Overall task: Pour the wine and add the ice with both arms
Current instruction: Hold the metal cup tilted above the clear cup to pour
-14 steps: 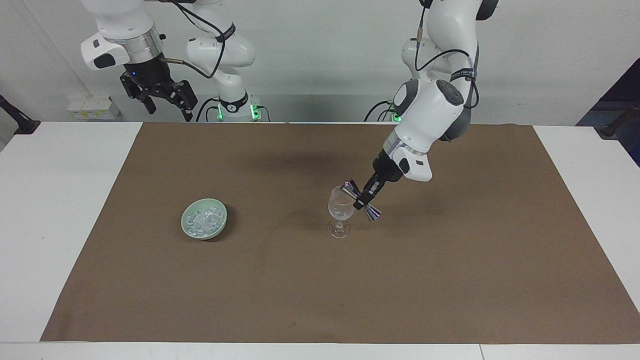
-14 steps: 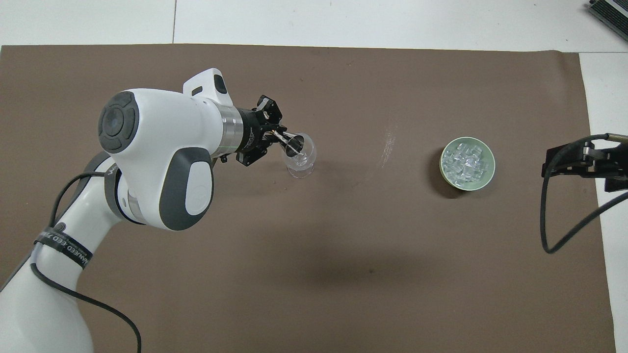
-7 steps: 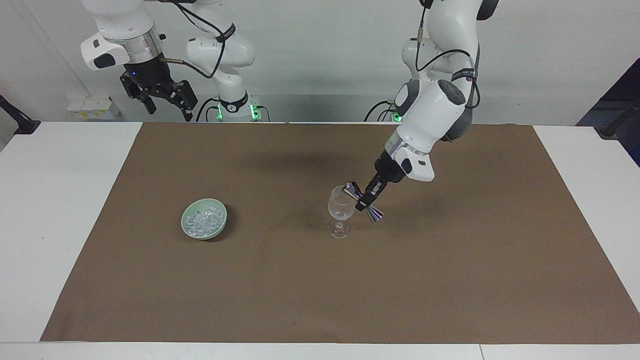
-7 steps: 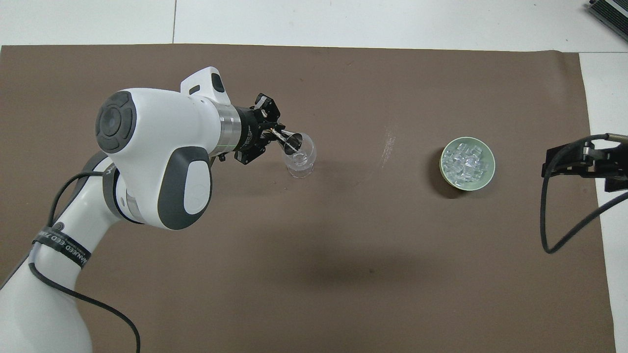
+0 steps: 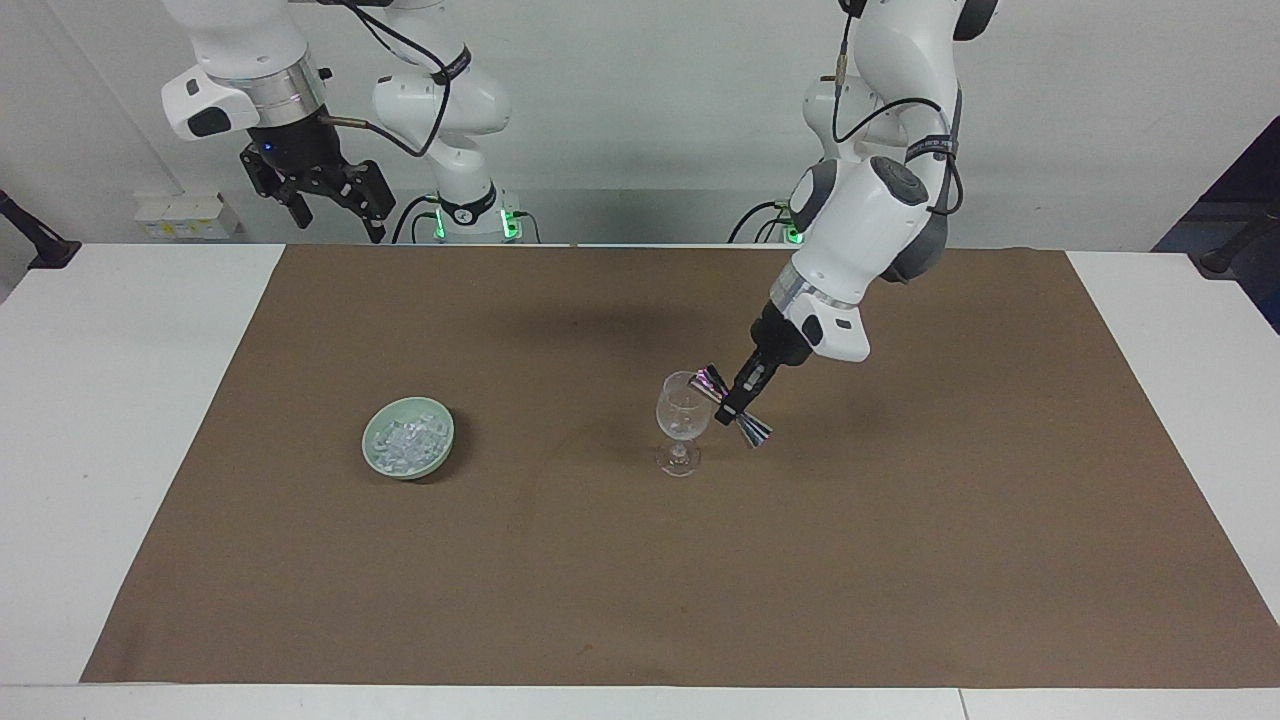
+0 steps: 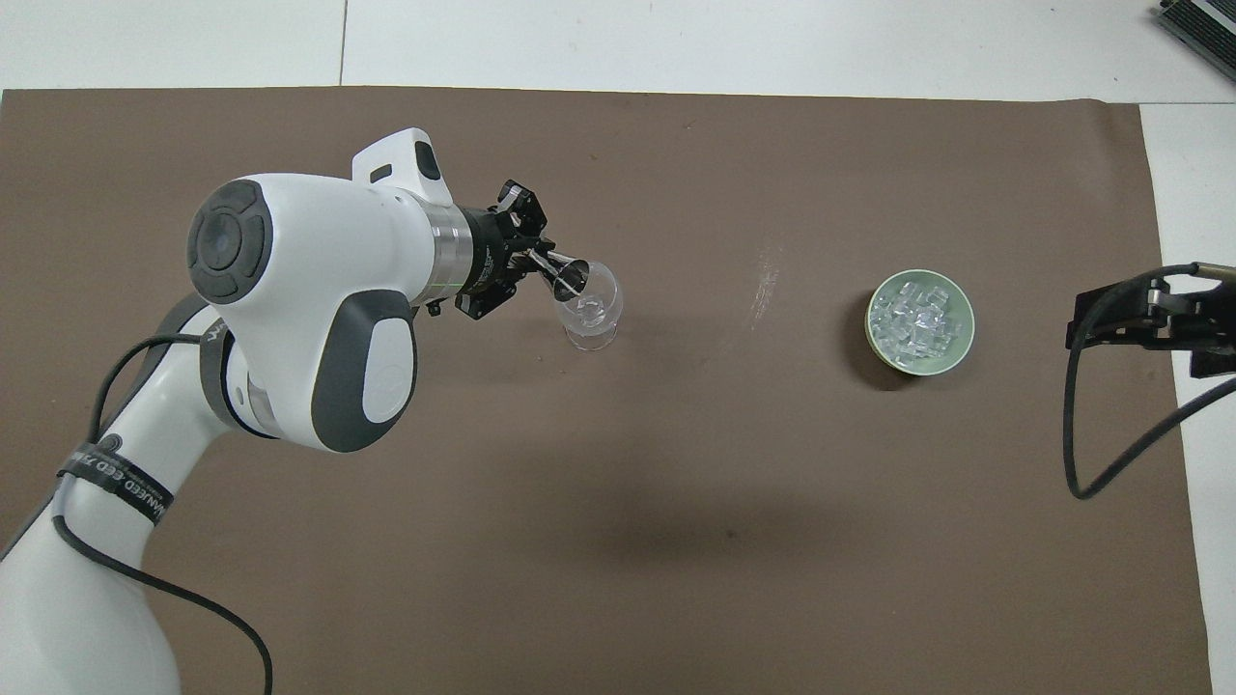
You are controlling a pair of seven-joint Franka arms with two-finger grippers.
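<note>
Facing view: a brown mat (image 5: 640,560) covers the white surface (image 5: 110,420) before a pale wall. The left gripper (image 5: 735,404), fingers clamped on a tilted metal jigger (image 5: 733,403), hangs at the wine glass (image 5: 683,420).

Overhead view: ice (image 6: 917,319) fills a green bowl (image 6: 956,347) toward the right arm's end; the right gripper (image 6: 1149,319) waits, fingers spread, empty.

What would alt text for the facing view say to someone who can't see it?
The left arm's end effector holds a shiny double-ended jigger tilted, one end at the rim of a wine glass on a brown mat. A green bowl of ice sits toward the right arm's end, where that arm's open end effector waits, raised.
</note>
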